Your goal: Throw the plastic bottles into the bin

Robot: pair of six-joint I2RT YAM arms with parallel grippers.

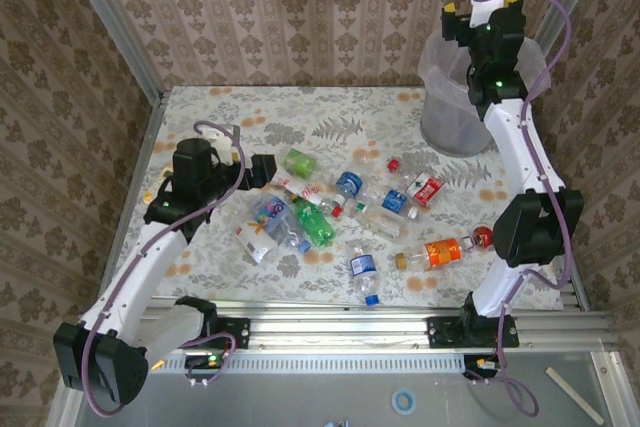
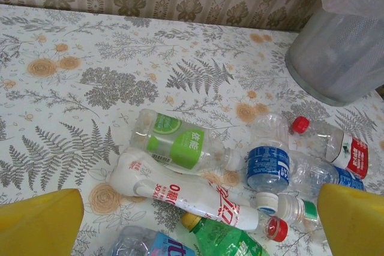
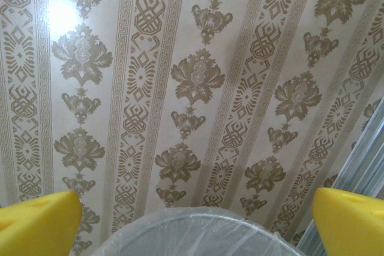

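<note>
Left gripper (image 1: 262,169), the nearer one, hangs wide open and empty well above the table, beside the bottles (image 1: 330,212) mid-tabletop. The white bottle (image 2: 180,191) lies lengthways across its view. Right gripper (image 1: 481,2), also open and empty, hovers over the bin (image 1: 455,132) at the far right corner.

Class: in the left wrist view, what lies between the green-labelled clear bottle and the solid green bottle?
A white, red-capped bottle lying on its side; the left wrist view shows it.

White "依能" on the green-labelled bottle (image 2: 180,142); red "0" lettering on the white bottle (image 2: 192,196)
</note>
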